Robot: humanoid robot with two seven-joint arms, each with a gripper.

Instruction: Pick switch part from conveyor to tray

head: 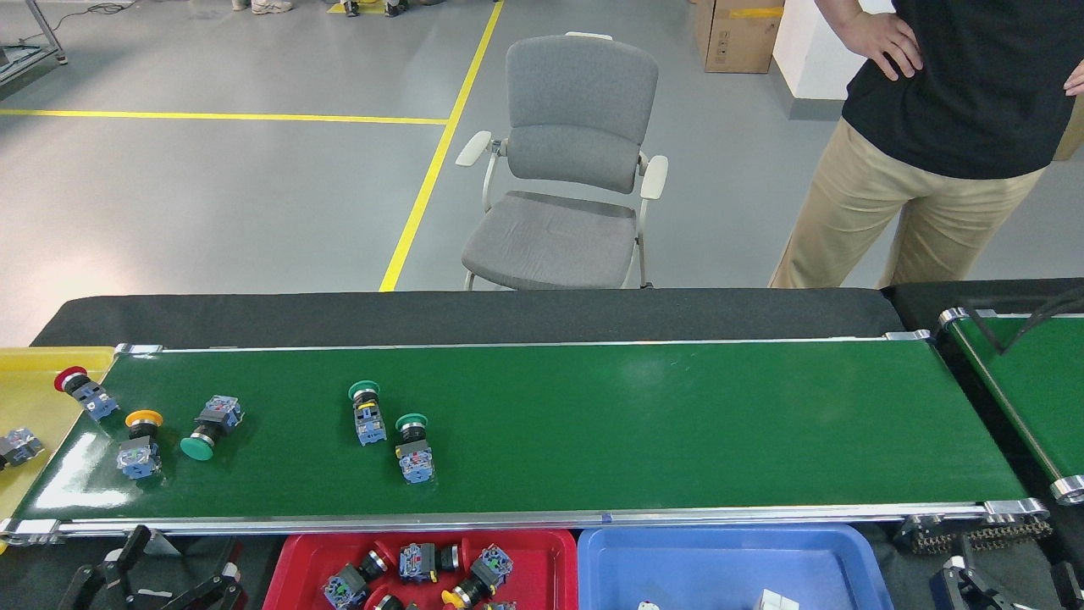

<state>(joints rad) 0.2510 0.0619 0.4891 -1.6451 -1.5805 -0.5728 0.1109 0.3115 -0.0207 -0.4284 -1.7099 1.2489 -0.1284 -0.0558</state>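
Little of the robot shows. At about seven o'clock, the left gripper (pixel 157 578) is matte black: slim bar-like links joined at pivots, splayed like struts, with a pale patch between them, perhaps bare metal. At five o'clock, the right gripper (pixel 1008 585) is a black, blocky, angular shape with a light edge, cropped by the frame.

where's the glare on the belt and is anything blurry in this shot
Head view: a bright white glare patch sits at the near left corner of the conveyor, with a fainter sheen mid-belt; the switch parts such as the green-capped one look sharp, with no motion blur.
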